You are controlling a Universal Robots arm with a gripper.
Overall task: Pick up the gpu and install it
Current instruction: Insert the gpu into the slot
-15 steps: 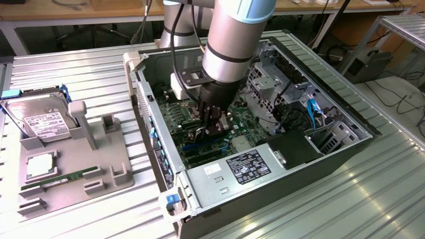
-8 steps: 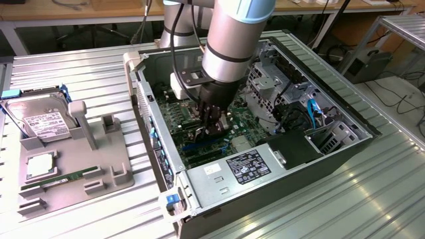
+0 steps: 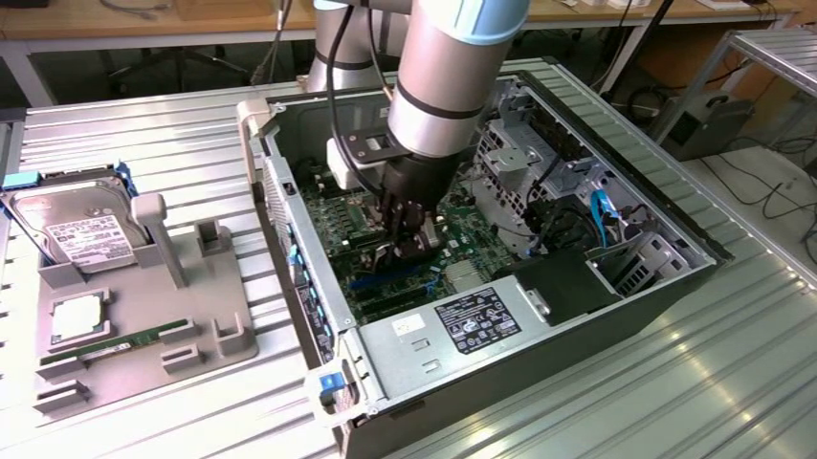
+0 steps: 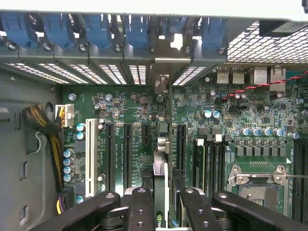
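Observation:
My gripper is lowered inside the open computer case, just above the green motherboard. It is shut on the gpu, a thin black card held upright. In the wrist view the gpu shows edge-on between my black fingers, with the gripper straddling it. The card stands in line with a long blue expansion slot. Its silver end bracket reaches the rear slot opening of the case. Whether the card's edge sits fully in the slot I cannot tell.
A row of blue slot latches lines the case's rear wall. Cables hang by the case's side wall, and the CPU socket lies on the other side of the card. A grey fixture at the exterior view's left holds a hard drive and a RAM stick.

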